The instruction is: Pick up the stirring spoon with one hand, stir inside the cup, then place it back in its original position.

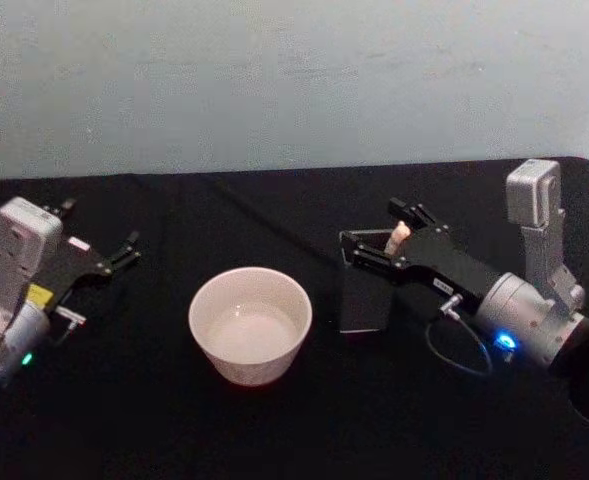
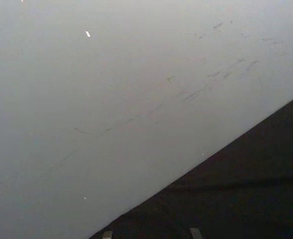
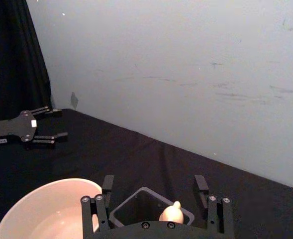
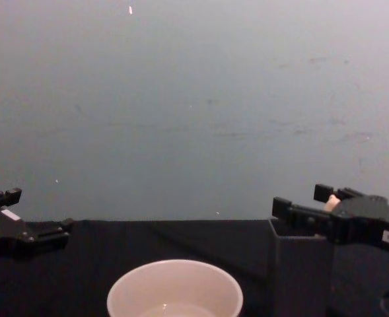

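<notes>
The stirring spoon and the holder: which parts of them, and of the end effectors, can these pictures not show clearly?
- Stirring spoon: neck and bowl hidden inside the dark holder in every view; just the beige knob shows.
- Holder's base: cut off by the chest view's bottom edge.
- Right end effector: open around the knob; contact cannot be told.
- Cup: its contents are unclear in the head view.
- Left end effector: parked, open.
</notes>
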